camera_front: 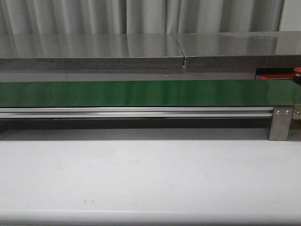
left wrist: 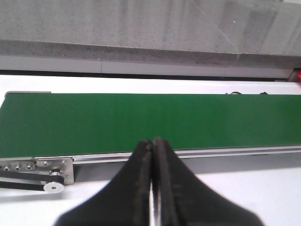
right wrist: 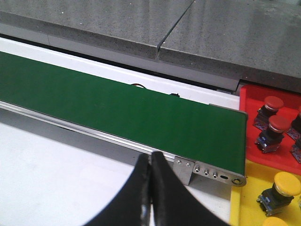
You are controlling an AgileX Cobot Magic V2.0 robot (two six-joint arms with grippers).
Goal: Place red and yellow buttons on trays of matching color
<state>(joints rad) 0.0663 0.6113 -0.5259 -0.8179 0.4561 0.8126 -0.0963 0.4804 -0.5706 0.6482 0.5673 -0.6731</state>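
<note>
— Left hand (left wrist: 153, 143)? Right hand (right wrist: 150, 157)?
— Both pressed together, black fingers (left wrist: 141, 188) touching, pinching nothing. Each hanging in front of the green belt (camera_front: 141, 92).

— On the belt?
— Just bare green, with a silver rail (camera_front: 136, 112) along the front and a white worktop (camera_front: 150, 179) below.

— Buttons?
— Past the right end of the belt. Two with dark red caps (right wrist: 273, 102) standing in the red tray (right wrist: 249, 141). One with a yellow cap (right wrist: 287, 182) standing in the yellow tray (right wrist: 244, 207), just beside the red one. More at the edge, cut off, hard to count.

— Behind?
— A long grey shelf (camera_front: 94, 49), split by a thin gap.
</note>
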